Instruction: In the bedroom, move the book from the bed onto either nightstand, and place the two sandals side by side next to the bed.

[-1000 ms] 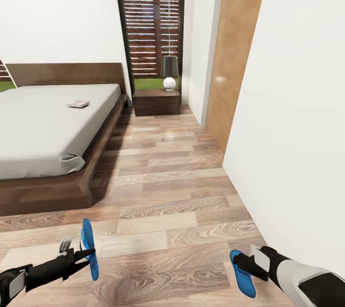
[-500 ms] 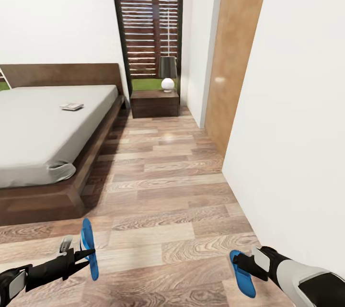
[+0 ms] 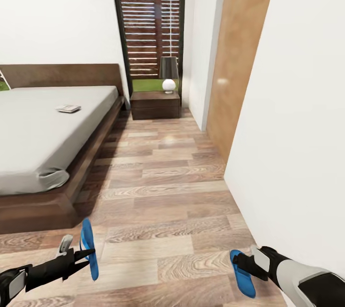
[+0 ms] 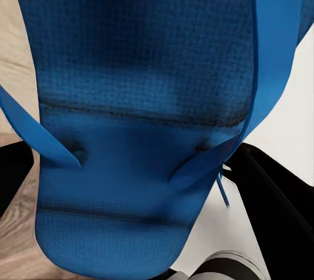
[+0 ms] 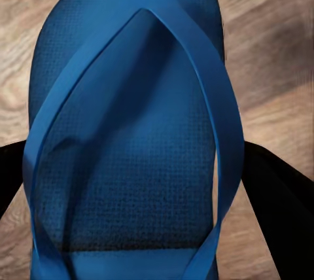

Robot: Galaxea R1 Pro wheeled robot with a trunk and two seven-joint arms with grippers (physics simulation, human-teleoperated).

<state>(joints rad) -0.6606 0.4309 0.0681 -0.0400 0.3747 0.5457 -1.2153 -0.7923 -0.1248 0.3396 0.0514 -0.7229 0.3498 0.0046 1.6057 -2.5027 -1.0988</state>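
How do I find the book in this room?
Look at the big bed on the left, with its dark wooden frame and pale grey mattress. The book lies flat on the mattress, up near the headboard. It is the one small thing lying on that plain bedding.

A dark-shaded lamp (image 3: 168,74) stands before a slatted fence (image 3: 151,34).

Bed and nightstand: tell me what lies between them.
In the head view, a narrow strip of wood-plank floor, nothing lying on it, separates the bed from the nightstand, which carries a lamp.
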